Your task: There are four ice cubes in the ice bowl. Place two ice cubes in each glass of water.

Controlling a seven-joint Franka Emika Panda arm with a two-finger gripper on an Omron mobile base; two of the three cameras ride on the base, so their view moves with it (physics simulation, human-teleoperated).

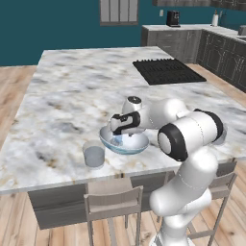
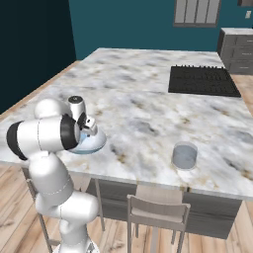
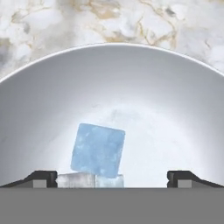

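- In your left base view, start at the left: a glass of water stands near the front edge of the marble bench, just left of the bowl and apart from it.
- Moving right, the bowl sits on the bench with your gripper lowered into it from above; the white arm bends over from the lower right.
- Further right and back, a black cooktop is set into the bench, well apart from the bowl.
- Below the bench edge you see a stool.
- In your right base view the order flips: the bowl is at the left, partly hidden behind the arm, with the gripper over it.
- To the right, a second glass of water stands near the front edge, well apart from the bowl.
- In your hand view, the bowl's pale wall curves around the picture, with marble beyond the rim.
- A pale blue ice cube lies tilted on the bowl floor, left of centre.
- Two paler cubes sit side by side just beneath it at the bottom edge, touching it; you cannot make out further cubes.
- Your gripper stands wide open, one fingertip at the left and the other at the right, with the cubes between them nearer the left one; it holds nothing.
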